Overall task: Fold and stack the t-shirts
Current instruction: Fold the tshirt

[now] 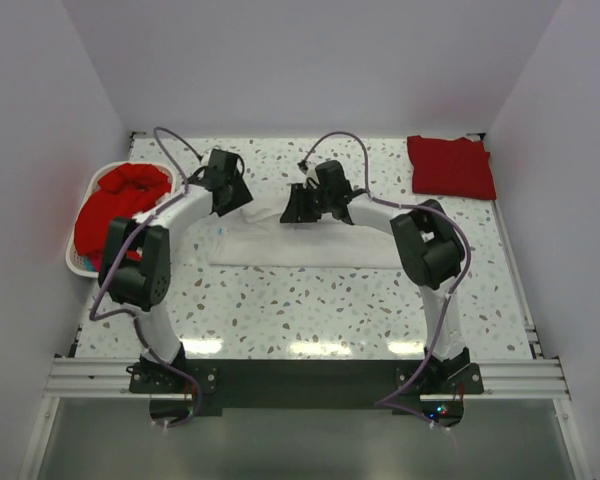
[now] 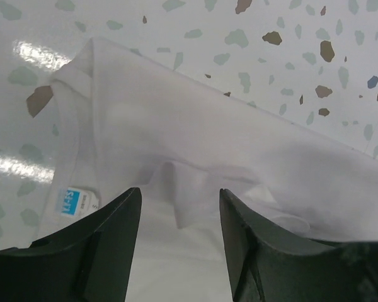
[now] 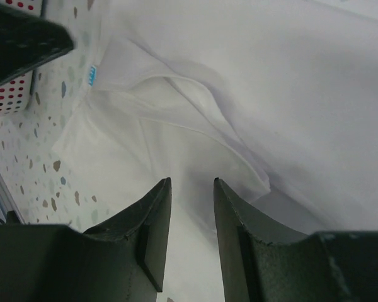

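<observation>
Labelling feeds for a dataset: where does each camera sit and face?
Top external: above, behind the robot, looking down at the table; left arm and right arm show.
Left wrist: on the left arm, looking down at the white t-shirt's collar; left claw shows.
Right wrist: on the right arm, looking down at its folds; right claw shows.
Shared: all see the white t-shirt.
</observation>
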### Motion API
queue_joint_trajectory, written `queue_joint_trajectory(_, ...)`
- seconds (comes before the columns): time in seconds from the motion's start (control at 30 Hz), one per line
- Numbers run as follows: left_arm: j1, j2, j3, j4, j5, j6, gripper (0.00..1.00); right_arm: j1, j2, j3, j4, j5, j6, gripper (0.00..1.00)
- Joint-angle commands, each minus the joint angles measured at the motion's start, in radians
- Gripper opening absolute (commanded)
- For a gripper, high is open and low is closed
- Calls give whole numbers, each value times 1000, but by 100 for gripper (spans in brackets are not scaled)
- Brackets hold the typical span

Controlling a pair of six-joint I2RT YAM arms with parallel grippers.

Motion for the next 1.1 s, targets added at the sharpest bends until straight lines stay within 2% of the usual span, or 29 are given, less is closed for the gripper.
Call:
queue_joint_trajectory(0.0,11,-170,-71,4,-31,32,58,-23,20,15,28,22,17,37)
queue_joint_trajectory(0.13,0,-271,-222,-1,-20,75,58,-50,18,14,19,54,14,37)
queue_joint_trajectory(0.2,-12,-316,-267,-7,-20,87,57,-49,-2,52,-54,85,-33,39)
queue_joint_trajectory(0.33,-29,-357,-364,1,-23,97,54,-26,-58,67,-76,76,-89,41)
queue_joint_trajectory(0.53,-31,-330,-385,-1,-52,68,42,42,-62,96,-40,-24,-106,37)
queue_joint_trajectory(0.6,-28,-319,-390,-2,-66,57,37,66,-33,122,-29,-44,-91,36)
queue_joint_trajectory(0.8,-22,-307,-442,-17,-71,14,30,97,88,227,22,-110,-25,35)
queue_joint_trajectory(1.07,-14,-317,-539,-5,-74,-23,29,95,254,395,46,-139,35,35)
